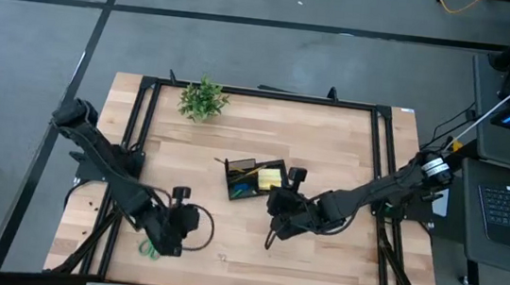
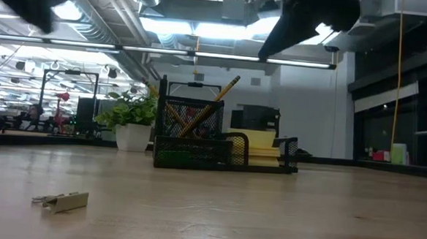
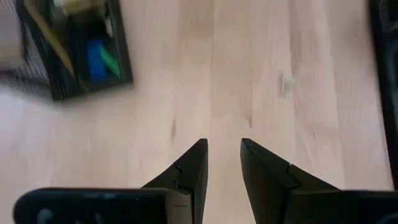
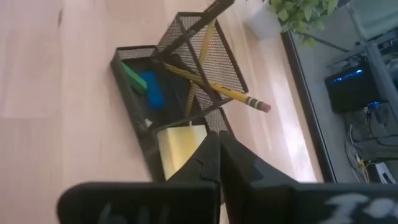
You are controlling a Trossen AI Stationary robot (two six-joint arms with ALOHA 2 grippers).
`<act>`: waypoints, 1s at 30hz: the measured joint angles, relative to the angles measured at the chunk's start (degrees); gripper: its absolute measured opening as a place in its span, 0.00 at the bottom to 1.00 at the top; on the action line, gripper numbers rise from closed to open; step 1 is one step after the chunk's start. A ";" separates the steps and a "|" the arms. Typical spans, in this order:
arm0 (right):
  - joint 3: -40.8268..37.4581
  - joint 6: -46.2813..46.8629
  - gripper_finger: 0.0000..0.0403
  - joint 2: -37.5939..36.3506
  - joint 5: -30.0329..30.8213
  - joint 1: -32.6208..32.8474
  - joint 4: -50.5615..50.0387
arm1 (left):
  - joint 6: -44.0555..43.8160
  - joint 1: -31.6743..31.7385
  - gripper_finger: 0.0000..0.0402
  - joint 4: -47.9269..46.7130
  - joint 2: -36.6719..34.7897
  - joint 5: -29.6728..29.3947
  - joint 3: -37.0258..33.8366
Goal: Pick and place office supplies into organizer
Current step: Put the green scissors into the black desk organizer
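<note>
The black mesh organizer [image 1: 253,180] [image 2: 219,145] stands mid-table. Its taller section holds yellow pencils [image 4: 217,87]. A yellow sticky-note pad [image 4: 177,146], a blue block [image 4: 152,90] and a green piece [image 4: 132,78] lie in its low compartments. My right gripper [image 1: 277,205] [image 4: 219,138] is shut and hovers just right of the organizer, over the pad end, with nothing in it. My left gripper [image 1: 188,223] [image 3: 224,144] is open above bare wood at the near left. A small green thing [image 1: 149,248] lies beside it, partly under the arm.
A potted plant [image 1: 203,99] [image 2: 129,115] stands at the far left of the table. A small pale piece [image 2: 61,199] [image 3: 286,84] lies on the wood near the front. Black frame rails [image 1: 138,121] run along the table's sides. Bare wood lies in front of the organizer.
</note>
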 joint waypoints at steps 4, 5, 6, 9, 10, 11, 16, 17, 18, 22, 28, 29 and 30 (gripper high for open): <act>-1.08 -1.39 0.01 -0.06 -0.01 -1.34 1.33 | -6.61 -1.46 0.23 -12.96 7.30 6.09 9.11; -1.08 -1.48 0.01 -0.07 0.00 -1.68 1.37 | -7.53 -1.95 0.23 -15.32 9.21 7.87 11.15; -1.08 -1.64 0.01 -0.11 0.00 -1.96 1.37 | -8.14 -2.45 0.23 -17.15 10.95 9.74 12.99; -1.08 -3.14 0.01 -0.11 0.00 -2.76 1.35 | -10.06 -4.50 0.23 -17.73 15.51 13.95 17.70; -1.08 -3.77 0.01 -0.11 0.00 -3.01 1.37 | -11.84 -5.30 0.23 -17.65 16.92 14.62 18.92; -1.08 -4.02 0.01 -0.11 0.00 -3.22 1.35 | -14.08 -6.08 0.23 -17.58 18.29 15.16 20.10; -1.08 -4.35 0.01 -0.11 0.00 -4.06 1.41 | -26.41 -9.51 0.23 -17.72 23.13 18.41 24.03; -1.08 -4.33 0.01 -0.11 0.00 -4.06 1.44 | -28.82 -10.06 0.23 -17.84 23.71 18.68 24.31; -1.08 -4.33 0.01 -0.11 0.02 -4.07 1.51 | -31.15 -10.57 0.23 -17.82 24.12 18.93 24.42; -1.08 -4.35 0.01 -0.11 -0.02 -4.03 2.02 | -37.60 -12.54 0.23 -18.35 25.12 19.23 24.44; -1.08 -4.10 0.01 -0.11 -0.04 -2.55 2.94 | -46.24 -13.90 0.23 -18.65 26.58 19.24 24.42; -1.08 -4.13 0.01 -0.11 -0.04 -2.27 3.35 | -47.91 -13.93 0.23 -18.66 26.75 19.25 24.42; -1.08 -4.20 0.01 -0.11 -0.04 -1.94 3.84 | -49.75 -13.93 0.23 -18.81 26.79 19.24 24.44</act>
